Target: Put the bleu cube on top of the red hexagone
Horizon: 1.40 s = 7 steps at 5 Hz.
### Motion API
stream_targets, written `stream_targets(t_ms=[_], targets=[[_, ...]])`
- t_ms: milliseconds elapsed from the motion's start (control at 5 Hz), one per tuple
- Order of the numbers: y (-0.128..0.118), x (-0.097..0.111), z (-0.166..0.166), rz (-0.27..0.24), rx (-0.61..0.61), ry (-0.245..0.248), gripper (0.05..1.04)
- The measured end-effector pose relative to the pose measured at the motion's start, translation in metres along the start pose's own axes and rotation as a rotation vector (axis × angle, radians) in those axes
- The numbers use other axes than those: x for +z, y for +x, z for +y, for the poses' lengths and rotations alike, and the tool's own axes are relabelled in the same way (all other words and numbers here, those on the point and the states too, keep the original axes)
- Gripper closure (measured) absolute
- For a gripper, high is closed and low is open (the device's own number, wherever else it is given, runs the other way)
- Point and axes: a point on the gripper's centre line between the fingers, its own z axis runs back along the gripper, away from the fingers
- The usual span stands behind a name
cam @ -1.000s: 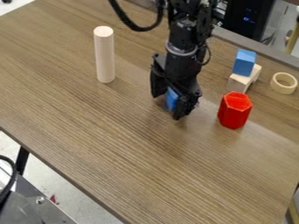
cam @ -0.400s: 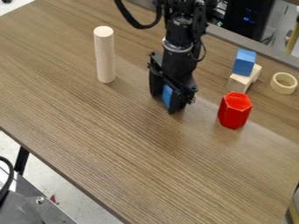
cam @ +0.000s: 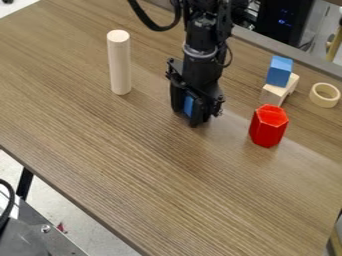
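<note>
The black gripper (cam: 186, 117) pinches a blue block (cam: 188, 105) — the red hexagonal prism (cam: 268, 127) stands upright (near a wooden block (cam: 274, 94)), toward the bench's far edge (cam: 308, 60).

No words or numbers I can read.
The black box (cam: 268, 19) past the far edge of the counter (cam: 133, 155) has little glowing blue marks (cam: 285, 22) on it, but they are too tiny to tell if they are letters, numbers or just lights.
</note>
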Motion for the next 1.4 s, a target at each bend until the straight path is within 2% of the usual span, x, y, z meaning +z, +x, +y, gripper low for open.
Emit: stream_targets(t_ms=[200,400,600,800,1400], targets=[[0.003,0.029,-0.005,-0.049,-0.001,0.046,0.503],[0.005,0.053,-0.030,-0.082,-0.054,0.045,0.504],[0.010,0.065,-0.048,-0.081,-0.083,0.021,0.504],[0.021,0.067,-0.065,-0.067,-0.129,0.012,0.504],[0.042,0.046,-0.078,-0.046,-0.128,-0.051,0.504]])
